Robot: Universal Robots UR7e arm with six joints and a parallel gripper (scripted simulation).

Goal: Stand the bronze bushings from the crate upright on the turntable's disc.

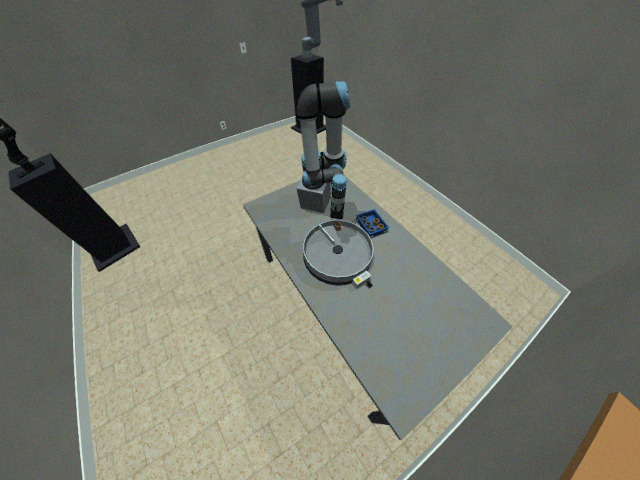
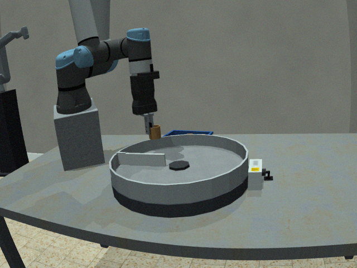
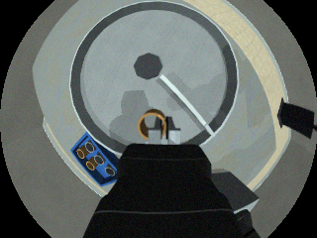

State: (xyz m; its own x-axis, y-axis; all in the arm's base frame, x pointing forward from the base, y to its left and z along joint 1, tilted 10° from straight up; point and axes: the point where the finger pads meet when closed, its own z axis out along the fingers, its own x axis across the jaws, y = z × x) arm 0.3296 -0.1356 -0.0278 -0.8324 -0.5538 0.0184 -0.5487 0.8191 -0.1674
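Observation:
My gripper (image 2: 150, 130) (image 3: 163, 123) is shut on the wall of a bronze bushing (image 1: 338, 226) (image 2: 155, 132), which is upright over the rear rim of the turntable in the exterior view. One finger is inside its bore. The grey disc (image 1: 329, 263) (image 2: 207, 158) (image 3: 109, 55) has a dark hub (image 1: 337, 249) (image 2: 179, 165) (image 3: 148, 65) at its centre; no bushing shows on it. In the blue crate (image 1: 366, 212) (image 2: 187, 131) (image 3: 90, 156) are two bronze bushings (image 3: 80, 154) and three steel-looking ones; the exterior view hides most of them.
A high ring wall (image 1: 305, 258) (image 2: 178, 194) surrounds the disc. A thin white divider (image 1: 326, 233) (image 2: 142, 159) (image 3: 187, 105) runs from the wall towards the hub. A white box (image 1: 361, 279) (image 2: 255, 173) with a black bracket sits against the wall's outside. The crate is beside the turntable.

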